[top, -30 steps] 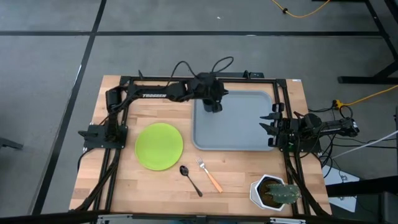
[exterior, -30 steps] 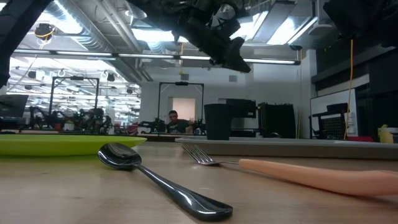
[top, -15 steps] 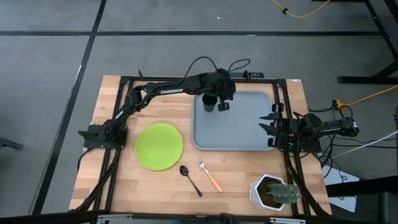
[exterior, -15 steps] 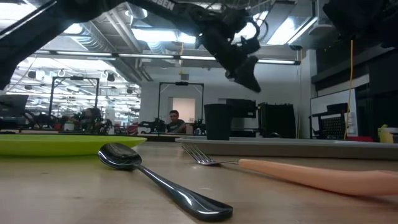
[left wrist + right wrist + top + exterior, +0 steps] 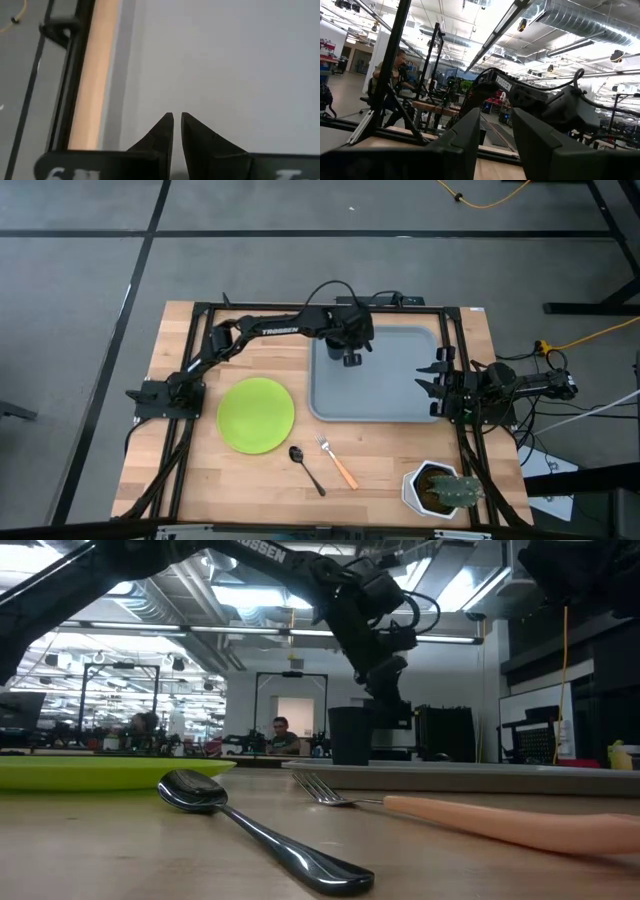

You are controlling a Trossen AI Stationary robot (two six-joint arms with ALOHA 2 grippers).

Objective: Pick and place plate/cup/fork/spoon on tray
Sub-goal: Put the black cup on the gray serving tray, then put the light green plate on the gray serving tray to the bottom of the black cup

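Observation:
The dark cup [image 5: 350,735] stands upright on the grey-blue tray [image 5: 390,395] near its far left corner; in the high view my left arm covers most of it. My left gripper [image 5: 350,360] hangs well above the tray beside the cup, fingers shut and empty [image 5: 177,117]. My right gripper [image 5: 430,387] waits open at the tray's right edge. The lime-green plate [image 5: 256,415] lies flat on the table left of the tray. The dark spoon [image 5: 306,468] and the orange-handled fork [image 5: 338,462] lie near the table's front edge.
A white hexagonal pot with a cactus [image 5: 440,488] stands at the near right corner. A black frame [image 5: 200,310] runs along the table's far and side edges. Most of the tray's floor [image 5: 225,60] is bare. A person shows far off in the room [image 5: 280,730].
My left gripper has stayed over the tray's far left part and come down, still well above the tray floor beside the cup. The cup has stayed standing on the tray.

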